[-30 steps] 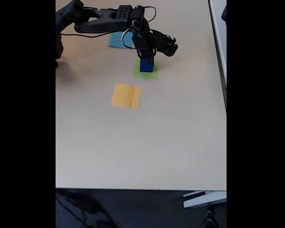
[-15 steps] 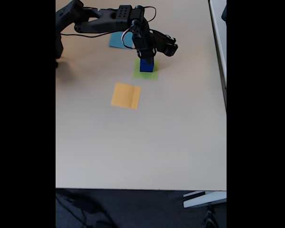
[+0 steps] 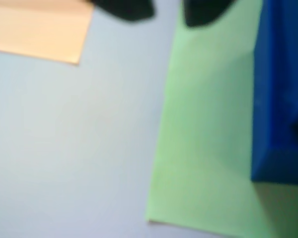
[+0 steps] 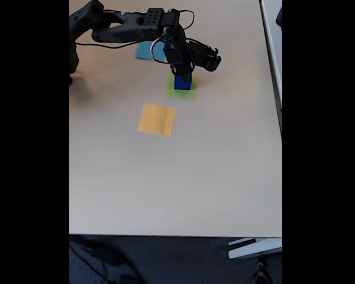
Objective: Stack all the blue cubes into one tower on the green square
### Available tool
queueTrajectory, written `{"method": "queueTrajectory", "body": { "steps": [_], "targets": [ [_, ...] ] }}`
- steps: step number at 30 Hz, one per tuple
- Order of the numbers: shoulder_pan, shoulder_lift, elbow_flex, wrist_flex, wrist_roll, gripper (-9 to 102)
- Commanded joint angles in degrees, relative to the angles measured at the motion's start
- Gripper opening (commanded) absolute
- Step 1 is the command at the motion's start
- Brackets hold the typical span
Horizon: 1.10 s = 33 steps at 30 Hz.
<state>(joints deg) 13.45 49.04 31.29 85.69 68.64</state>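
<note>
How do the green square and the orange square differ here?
The green square has blue cubes standing on it under the gripper; the orange square is bare. In the fixed view the green one looks smaller and lies nearer the arm. Both are flat paper on the table.

No readable text, labels, numbers, signs
</note>
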Motion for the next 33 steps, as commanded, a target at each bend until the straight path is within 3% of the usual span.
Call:
{"method": "queueTrajectory", "body": {
  "steps": [1,15,28,33],
  "targets": [
    [0.9,7.5,-3.3,-1.0,-1.2,1],
    [3.8,20.7,3.8,-3.9,-8.6,0],
    [-6.0,30.2,8.3,-4.7,-6.7,0],
    [-9.5,29.0,10.1,-9.1,-6.6,1]
  ]
}}
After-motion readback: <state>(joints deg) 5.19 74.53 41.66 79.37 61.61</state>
